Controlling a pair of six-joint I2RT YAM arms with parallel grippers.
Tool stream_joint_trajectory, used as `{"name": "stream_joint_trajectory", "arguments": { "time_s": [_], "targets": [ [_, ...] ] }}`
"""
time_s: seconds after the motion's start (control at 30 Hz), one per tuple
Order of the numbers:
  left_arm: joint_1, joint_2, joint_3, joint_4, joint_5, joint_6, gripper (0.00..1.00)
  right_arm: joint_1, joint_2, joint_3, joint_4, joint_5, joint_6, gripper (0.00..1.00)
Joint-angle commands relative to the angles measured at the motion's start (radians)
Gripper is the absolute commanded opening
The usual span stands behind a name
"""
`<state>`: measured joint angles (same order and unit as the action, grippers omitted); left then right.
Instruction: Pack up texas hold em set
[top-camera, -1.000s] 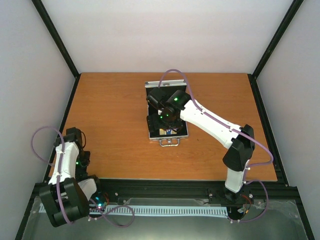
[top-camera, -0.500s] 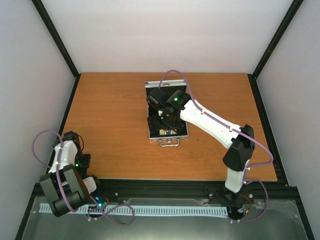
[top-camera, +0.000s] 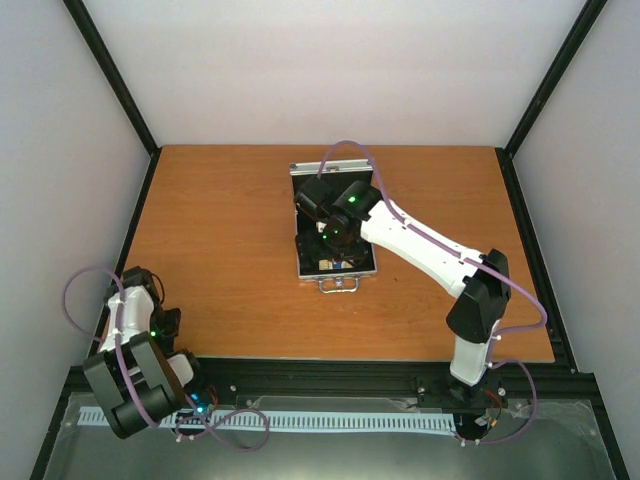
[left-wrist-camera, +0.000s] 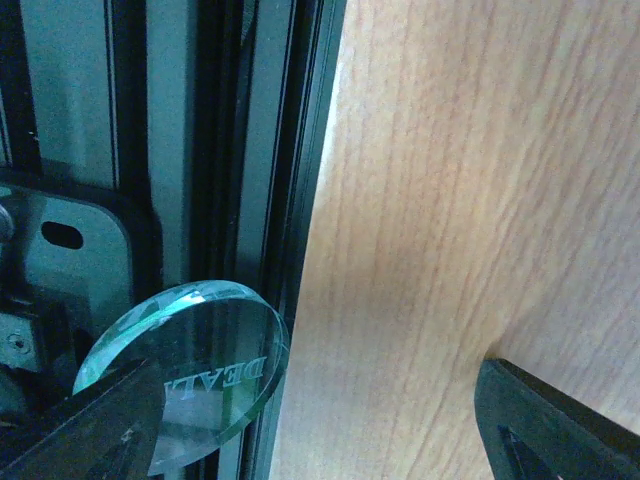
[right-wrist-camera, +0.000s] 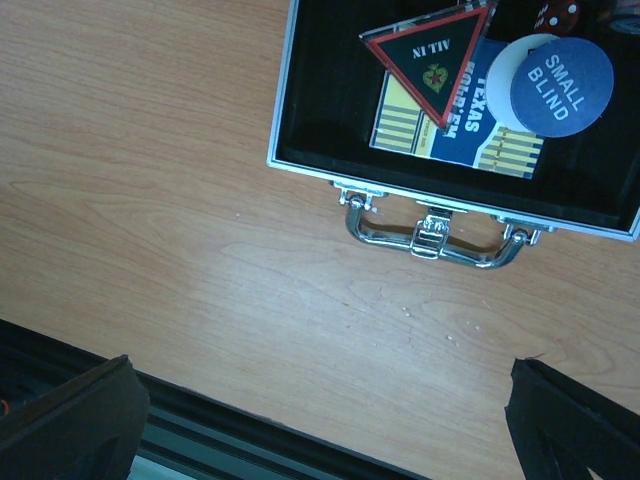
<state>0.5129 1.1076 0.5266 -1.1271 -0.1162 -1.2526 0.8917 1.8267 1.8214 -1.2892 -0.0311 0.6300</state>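
The silver case (top-camera: 335, 268) lies open at mid-table with its handle (right-wrist-camera: 430, 235) toward me. Inside it I see a blue-yellow card deck (right-wrist-camera: 462, 138), a black triangle (right-wrist-camera: 430, 55) marked ALL IN, a blue disc (right-wrist-camera: 560, 85) marked SMALL BLIND and a red die (right-wrist-camera: 558, 14). My right gripper (right-wrist-camera: 320, 410) hovers open over the case's front edge, nothing between its fingers. At the near left table edge my left gripper (left-wrist-camera: 320, 405) stands open. A clear disc (left-wrist-camera: 190, 375) marked DEAL leans against its left finger (left-wrist-camera: 100, 425); the other finger (left-wrist-camera: 550, 420) is well away from it.
The black frame rail (left-wrist-camera: 250, 150) runs along the table's near edge, and the clear disc hangs partly over it. White walls and black posts (top-camera: 110, 75) close in the table on three sides. The right arm (top-camera: 430, 250) reaches diagonally across the table's right half.
The left arm has lowered slightly at the near left corner and its jaws have spread apart. The right arm and the case have not moved.
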Motion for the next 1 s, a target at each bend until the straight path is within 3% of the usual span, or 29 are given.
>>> {"name": "stream_joint_trajectory", "arguments": {
  "time_s": [0.0,0.33,0.67,0.97],
  "targets": [
    [0.025,-0.002,-0.060,0.032,0.060,-0.011,0.88,-0.005,-0.049,-0.033,0.002,0.015,0.008,1.00],
    [0.026,-0.064,-0.053,0.015,0.058,-0.001,0.88,-0.006,-0.049,-0.048,0.019,0.009,0.008,1.00],
    [0.026,-0.013,0.128,-0.070,-0.037,0.055,0.89,-0.005,-0.033,-0.041,0.035,-0.008,0.002,1.00],
    [0.026,-0.080,0.050,-0.065,0.003,0.006,0.88,-0.006,-0.032,-0.050,0.039,-0.012,-0.002,1.00]
  ]
}}
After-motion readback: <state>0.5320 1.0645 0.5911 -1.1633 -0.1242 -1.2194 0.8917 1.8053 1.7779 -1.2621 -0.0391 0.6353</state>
